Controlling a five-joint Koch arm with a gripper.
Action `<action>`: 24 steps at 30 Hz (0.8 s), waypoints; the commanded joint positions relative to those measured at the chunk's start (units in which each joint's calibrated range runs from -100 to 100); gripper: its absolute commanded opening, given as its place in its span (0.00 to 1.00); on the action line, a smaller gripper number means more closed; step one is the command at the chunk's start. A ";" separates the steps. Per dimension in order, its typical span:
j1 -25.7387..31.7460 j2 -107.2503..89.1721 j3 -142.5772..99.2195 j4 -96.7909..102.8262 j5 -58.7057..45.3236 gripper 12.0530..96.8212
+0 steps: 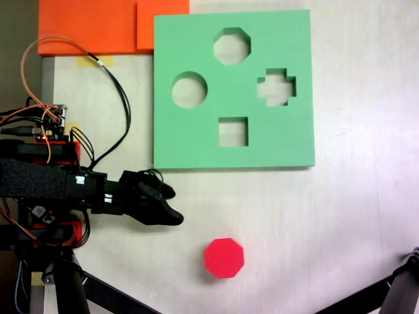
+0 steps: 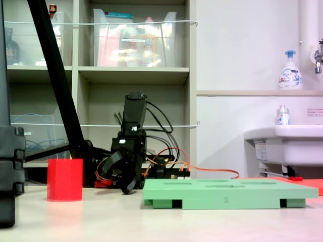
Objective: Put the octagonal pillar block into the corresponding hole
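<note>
Nearest us in a fixed view, a black tripod leg (image 2: 11, 166) is cut off by the left edge & blurred. Next the octagonal pillar block (image 2: 64, 179) stands upright on the tabletop (image 2: 151, 222), free of everything; from above we see its eight-sided top (image 1: 224, 257), well apart from the green board (image 1: 196, 147). The end effector (image 1: 171, 204) sits w/ jaws parted, nothing between them, near the block but not touching; side-on (image 2: 126, 181) it's dark against the cables, but we can make out a fingertip down at the tabletop there. The arm's base is cut off at the left edge of the top-down view. The board lies flat; the corresponding hole (image 1: 232, 46) is empty, on the board's edge farthest from the block. Side-on the cutouts are only thin slits. Behind, orange sheets (image 1: 98, 26) are partly under the board & cropped. Shelves (image 2: 131, 70) & a sink (image 2: 285, 146) lie farthest.
</note>
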State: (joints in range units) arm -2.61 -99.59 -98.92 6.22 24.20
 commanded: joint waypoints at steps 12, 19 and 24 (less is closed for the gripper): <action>-3.86 -0.41 11.48 -19.07 11.82 0.36; -3.81 -0.41 29.13 -48.34 14.02 0.37; -3.03 -0.41 44.98 -66.06 15.14 0.46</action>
State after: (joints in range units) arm -6.03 -99.45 -59.14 -53.99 38.95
